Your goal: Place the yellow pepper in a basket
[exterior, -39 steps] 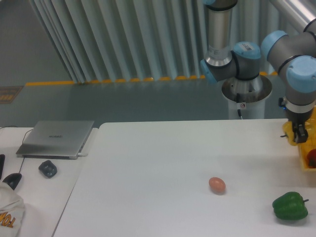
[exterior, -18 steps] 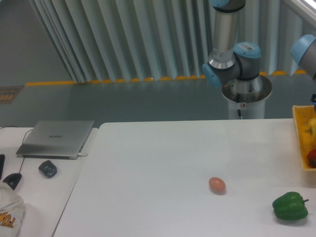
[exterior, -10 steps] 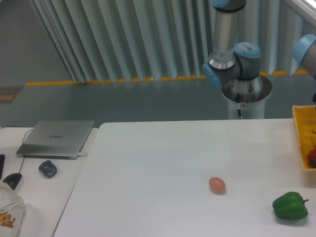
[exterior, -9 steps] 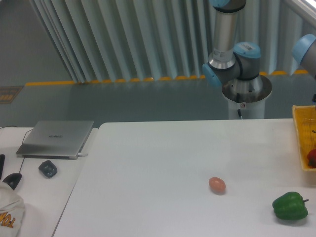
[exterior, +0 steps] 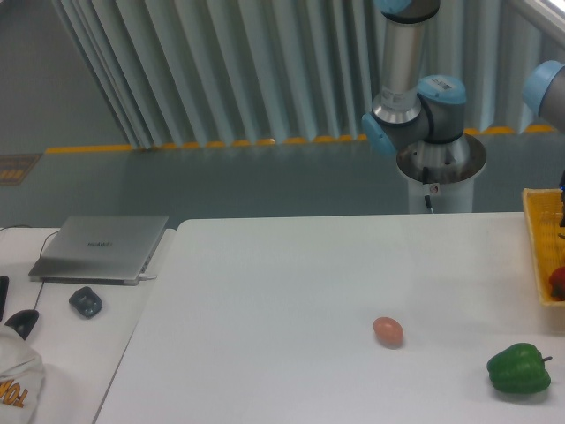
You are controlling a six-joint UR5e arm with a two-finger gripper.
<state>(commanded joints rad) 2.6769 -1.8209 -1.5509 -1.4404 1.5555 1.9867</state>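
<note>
**A:** There's only the fixed camera to go through. Where does the job stand?

**B:** The basket [exterior: 535,256] is at the far right edge of the counter [exterior: 291,300], mostly cropped off. I can see its near wall and a strip of mesh floor. Something red [exterior: 558,281] lies inside by the frame edge. The yellow pepper I cannot find: nothing yellow and blocky lies on the counter, and the visible strip of basket shows none. It may be in the hidden part of the basket or in the claw.

**A:** And the claw?

**B:** Out of frame. Only a blue arm joint [exterior: 546,87] shows at the upper right, and a dark sliver at the edge above the basket that I cannot identify. Whether the claw is spread or clamped on anything, I can't say.

**A:** So how should this step be handled?

**B:** My guess is the work is happening over the basket. If the pepper is still held, lower it inside the walls before releasing, away from the red item, so it doesn't roll or bounce over the low rim. Then lift straight up to avoid catching the mesh.

**A:** Anything else nearby?

**B:** The green pepper [exterior: 519,368] and the egg [exterior: 387,330] rest on the counter, well apart from the basket. Leave them be.
</note>
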